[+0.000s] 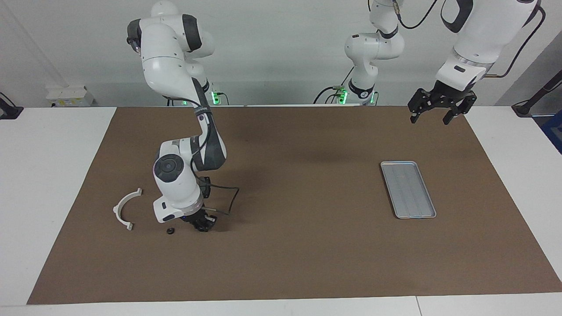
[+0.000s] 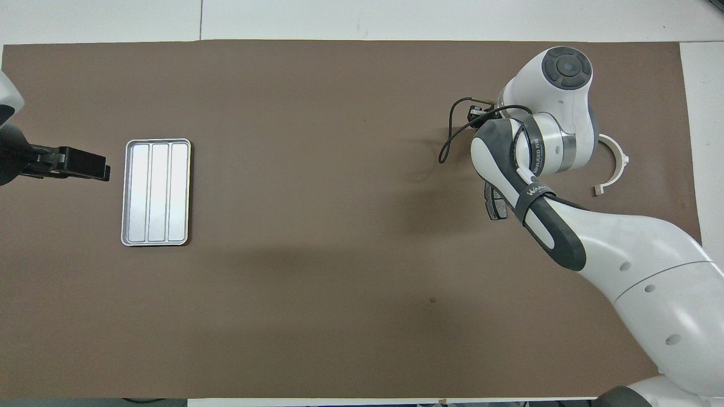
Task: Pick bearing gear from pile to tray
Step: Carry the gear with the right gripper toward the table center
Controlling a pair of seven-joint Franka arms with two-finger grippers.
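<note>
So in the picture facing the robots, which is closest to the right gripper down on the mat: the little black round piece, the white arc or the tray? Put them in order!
From the right gripper:
1. Little black round piece, right beside it on the mat.
2. White arc, next along, toward the right arm's end of the table.
3. Tray, far off toward the left arm's end.
</note>
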